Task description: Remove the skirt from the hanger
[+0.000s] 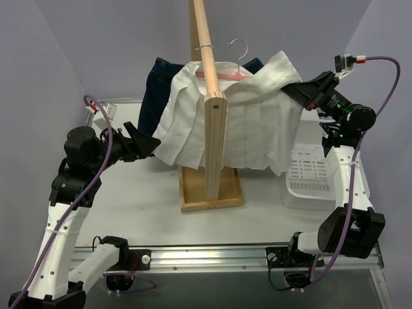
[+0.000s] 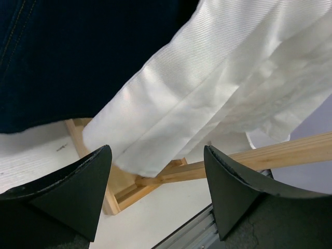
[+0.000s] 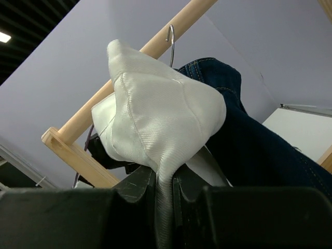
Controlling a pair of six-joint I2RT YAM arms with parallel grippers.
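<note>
Roughly, skirt [image 1: 257, 129] hangs hem-down (pleats vertical).

Bright, even light; soft shadows.

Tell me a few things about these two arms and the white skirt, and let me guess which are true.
1. The right gripper is shut on the white skirt. True.
2. The left gripper pinches the skirt. False: its jaws stand open, gripping nothing.
3. The skirt lies in the white basket. False: it hangs on the pink hanger, beside the white basket.
4. A dark blue garment hangs behind the skirt. True.
</note>
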